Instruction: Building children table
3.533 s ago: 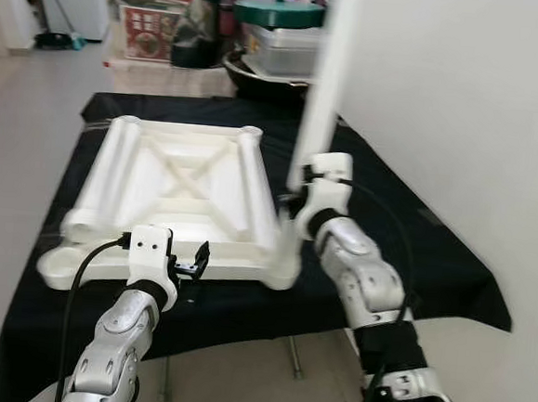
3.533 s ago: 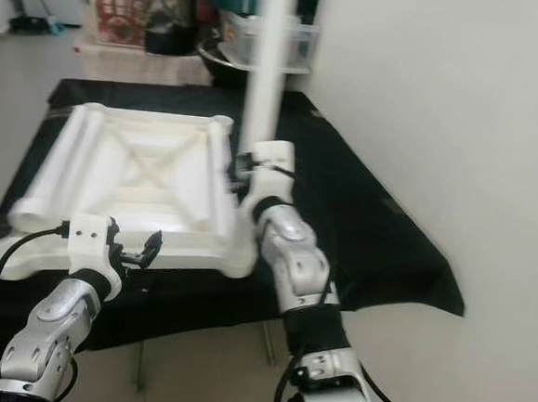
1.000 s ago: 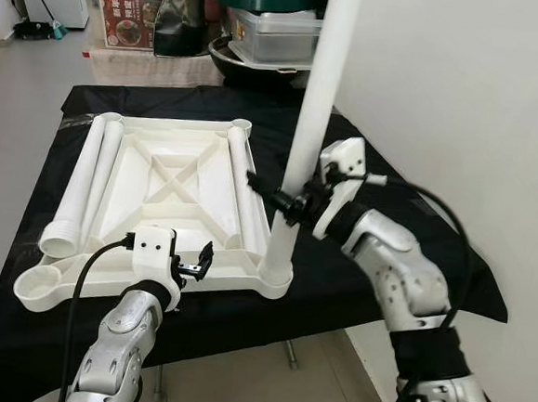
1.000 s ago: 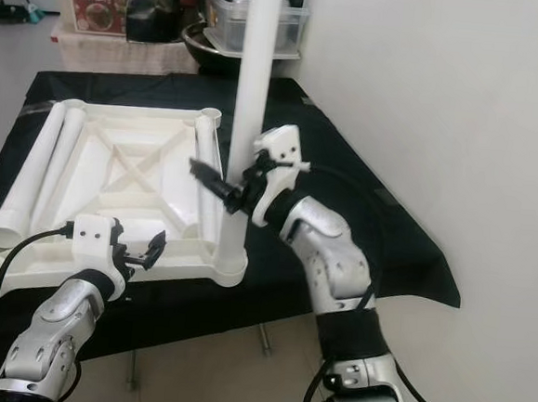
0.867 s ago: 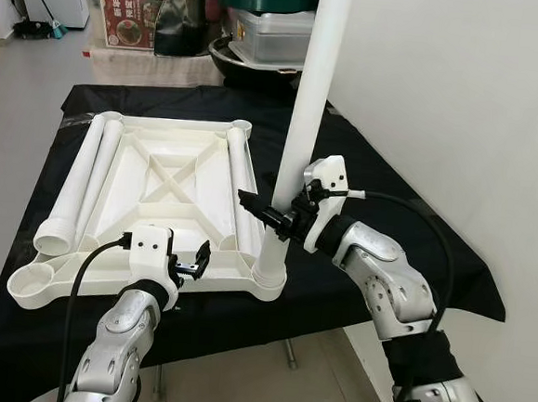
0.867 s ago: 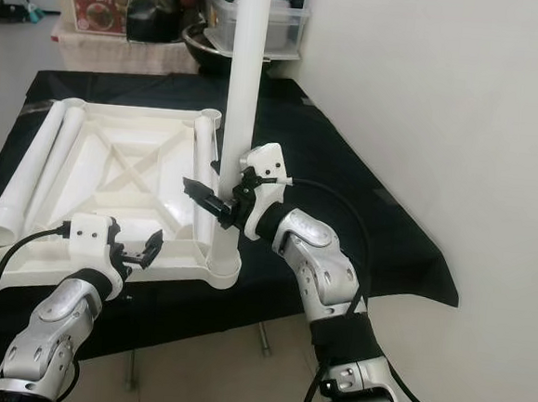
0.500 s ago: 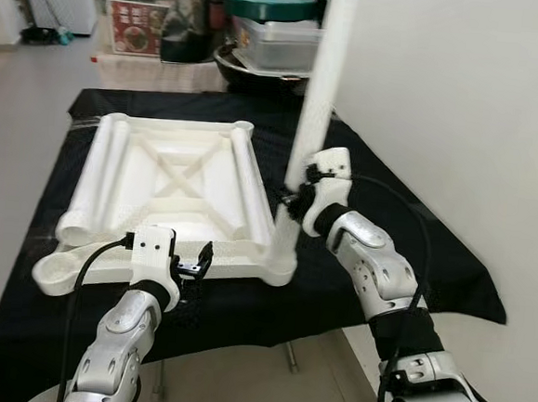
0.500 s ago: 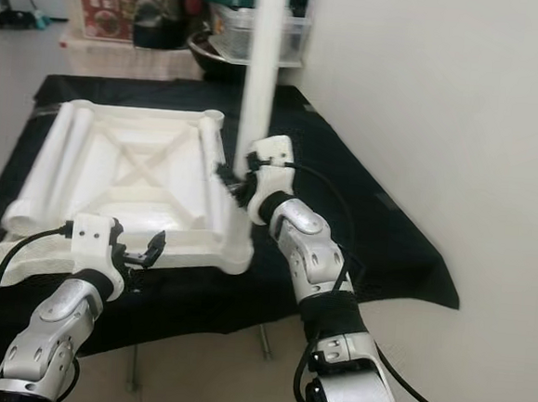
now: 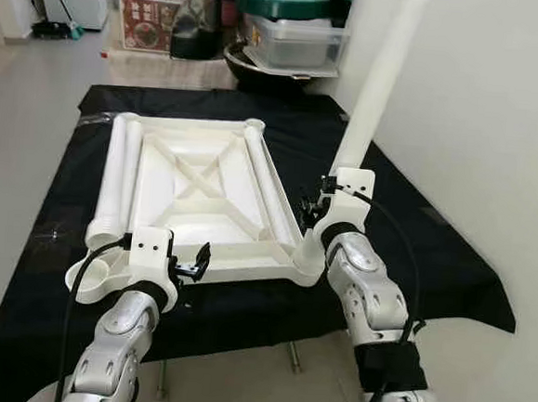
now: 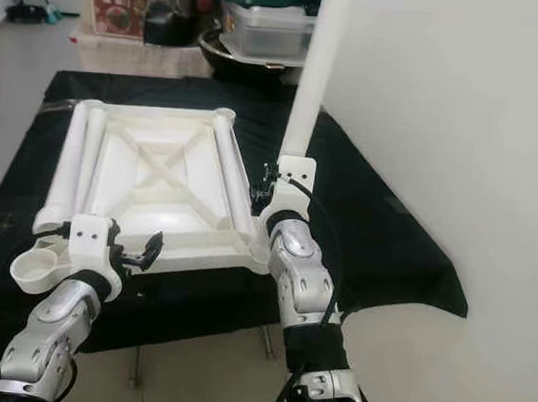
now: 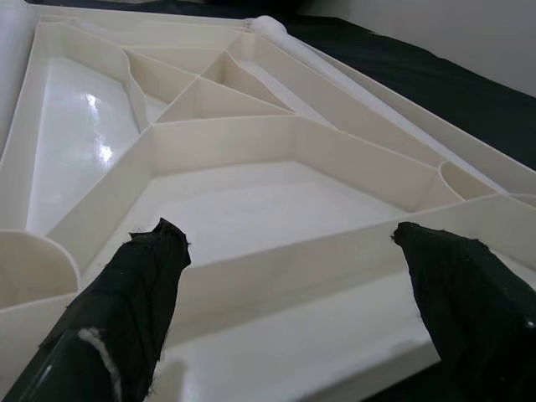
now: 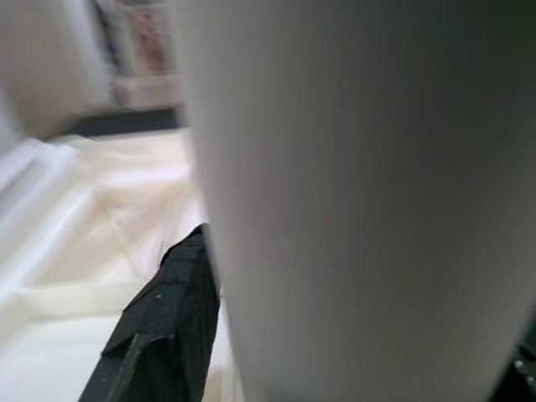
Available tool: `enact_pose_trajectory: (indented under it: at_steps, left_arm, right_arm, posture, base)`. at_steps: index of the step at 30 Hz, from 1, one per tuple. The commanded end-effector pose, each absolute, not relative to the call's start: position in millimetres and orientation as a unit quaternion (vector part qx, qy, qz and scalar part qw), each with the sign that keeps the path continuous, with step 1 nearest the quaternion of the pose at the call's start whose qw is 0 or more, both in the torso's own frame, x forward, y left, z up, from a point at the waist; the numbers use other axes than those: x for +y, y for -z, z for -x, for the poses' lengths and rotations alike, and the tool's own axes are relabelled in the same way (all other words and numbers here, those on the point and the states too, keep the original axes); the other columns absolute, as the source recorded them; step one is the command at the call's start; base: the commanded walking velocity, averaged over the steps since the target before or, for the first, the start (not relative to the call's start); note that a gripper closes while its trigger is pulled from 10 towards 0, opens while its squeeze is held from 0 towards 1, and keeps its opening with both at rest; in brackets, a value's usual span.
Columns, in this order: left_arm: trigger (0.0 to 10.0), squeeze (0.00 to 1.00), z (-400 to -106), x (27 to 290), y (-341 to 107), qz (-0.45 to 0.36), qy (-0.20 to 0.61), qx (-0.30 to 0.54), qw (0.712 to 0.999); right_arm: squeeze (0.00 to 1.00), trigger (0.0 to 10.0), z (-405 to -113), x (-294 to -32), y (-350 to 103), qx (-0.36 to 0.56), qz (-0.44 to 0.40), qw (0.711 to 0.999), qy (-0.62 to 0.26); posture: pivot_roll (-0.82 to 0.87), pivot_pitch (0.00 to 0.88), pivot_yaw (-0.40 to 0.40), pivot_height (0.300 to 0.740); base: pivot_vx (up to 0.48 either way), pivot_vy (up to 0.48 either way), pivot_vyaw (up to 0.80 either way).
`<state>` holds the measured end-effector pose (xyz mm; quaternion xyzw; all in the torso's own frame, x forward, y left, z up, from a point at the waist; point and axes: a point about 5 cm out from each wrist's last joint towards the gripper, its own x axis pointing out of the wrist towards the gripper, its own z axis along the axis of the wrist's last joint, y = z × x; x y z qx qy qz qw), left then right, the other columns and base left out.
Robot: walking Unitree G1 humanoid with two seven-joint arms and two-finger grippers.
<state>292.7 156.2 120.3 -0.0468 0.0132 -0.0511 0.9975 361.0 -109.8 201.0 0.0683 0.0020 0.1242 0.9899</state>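
The right pincer is clamped on a white table leg, holding the tube upright with a slight lean, its lower end at the near right corner socket of the upturned white table top; whether the leg is seated in the socket cannot be made out. In the right wrist view one black finger presses against the tube's side. The left pincer hangs with its fingers spread apart at the near edge of the table top, just short of it, and the left wrist view looks between the two fingertips onto the ribbed underside. Beyond the left pincer, spare legs lie along the far left side of the moulding, and another leg lies just beside the right pincer. Everything rests on a tabletop draped in black cloth. Behind it stand storage boxes and a green lid.
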Motion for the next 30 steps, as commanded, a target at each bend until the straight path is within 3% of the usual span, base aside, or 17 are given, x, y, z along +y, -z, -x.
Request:
enact_pose_trajectory:
  at_steps: [1,2,6,7,10,16,17,18,21,22,24,25,27,29,30]
  left_arm:
    - [10.0,0.0,-293.7,155.6,-118.5,0.046,0.053,0.019,0.997]
    - [10.0,0.0,-293.8,155.1,-118.8,0.046,0.053,0.018,0.997]
    - [10.0,0.0,-293.6,154.8,-119.0,0.046,0.055,0.017,0.997]
    - [10.0,0.0,-293.7,154.4,-119.2,0.046,0.055,0.018,0.997]
    - [10.0,0.0,-293.8,153.6,-119.6,0.045,0.055,0.017,0.997]
    - [10.0,0.0,-293.6,154.6,-120.4,0.045,0.052,0.015,0.997]
    - [10.0,0.0,-293.3,155.4,-120.4,0.045,0.051,0.015,0.998]
    - [10.0,0.0,-293.2,155.2,-120.3,0.045,0.051,0.015,0.998]
    - [10.0,0.0,-293.2,154.7,-120.0,0.045,0.051,0.015,0.998]
    - [10.0,0.0,-293.1,154.2,-119.8,0.045,0.052,0.016,0.997]
    - [10.0,0.0,-292.7,153.3,-119.1,0.046,0.054,0.017,0.997]
    - [10.0,0.0,-292.7,153.3,-119.1,0.046,0.054,0.017,0.997]
    - [10.0,0.0,-292.2,153.0,-118.8,0.046,0.055,0.018,0.997]
    - [10.0,0.0,-291.2,153.4,-118.3,0.046,0.054,0.019,0.997]
    - [10.0,0.0,-291.2,153.4,-118.3,0.046,0.054,0.019,0.997]
  right_arm:
    - [0.0,10.0,-360.8,-97.2,-223.3,-0.032,-0.098,0.968,-0.229]
    - [0.0,10.0,-358.2,-95.4,-233.3,-0.026,-0.121,0.946,-0.3]
    - [0.0,10.0,-352.3,-95.4,-249.5,-0.059,-0.122,0.924,-0.358]
    - [0.0,10.0,-344.1,-91.8,-255.3,-0.078,-0.095,0.906,-0.405]
    - [0.0,10.0,-338.9,-86.0,-244.5,-0.072,-0.039,0.893,-0.443]
    - [0.0,10.0,-337.1,-81.1,-230.2,-0.047,-0.035,0.877,-0.476]
    - [0.0,6.2,-337.8,-76.1,-221.8,-0.035,-0.025,0.88,-0.474]
    - [0.0,1.6,-340.3,-74.6,-217.2,-0.026,-0.023,0.887,-0.46]
    - [0.0,1.6,-343.4,-73.9,-212.6,-0.016,-0.024,0.896,-0.444]
    - [0.0,0.0,-349.5,-77.2,-208.0,-0.003,-0.026,0.913,-0.407]
    - [0.0,0.0,-366.2,-93.4,-191.8,0.04,-0.022,0.962,-0.269]
    - [0.0,0.0,-366.2,-93.4,-191.8,0.04,-0.022,0.962,-0.269]
    - [0.0,0.0,-375.6,-115.6,-178.5,0.068,-0.018,0.989,-0.132]
    - [0.0,0.0,-369.4,-157.3,-158.6,0.107,-0.015,0.993,0.056]
    - [0.0,0.0,-369.4,-157.3,-158.6,0.107,-0.015,0.993,0.056]
  posture:
    - [0.09,0.0,-0.096,0.74]
    - [0.09,0.0,-0.096,0.74]
    - [0.09,0.0,-0.096,0.74]
    - [0.09,0.0,-0.104,0.74]
    - [0.1,0.0,-0.108,0.74]
    - [0.1,0.0,-0.112,0.74]
    - [0.11,0.0,-0.114,0.74]
    - [0.11,0.0,-0.114,0.74]
    - [0.11,0.0,-0.114,0.74]
    - [0.1,0.0,-0.111,0.74]
    - [0.1,0.0,-0.105,0.74]
    - [0.1,0.0,-0.105,0.74]
    - [0.09,0.0,-0.103,0.74]
    - [0.1,0.0,-0.107,0.74]
    - [0.1,0.0,-0.107,0.74]
  base:
    - [0.0,0.0,0.0]
    - [0.0,0.0,0.0]
    - [0.0,0.0,0.0]
    - [0.0,0.0,0.0]
    - [0.0,0.0,0.0]
    - [0.0,0.0,0.0]
    - [0.0,0.0,0.0]
    - [0.0,0.0,0.0]
    - [0.0,0.0,0.0]
    - [0.0,0.0,0.0]
    - [0.0,0.0,0.0]
    - [0.0,0.0,0.0]
    - [0.0,0.0,0.0]
    - [0.0,0.0,0.0]
    - [0.0,0.0,0.0]
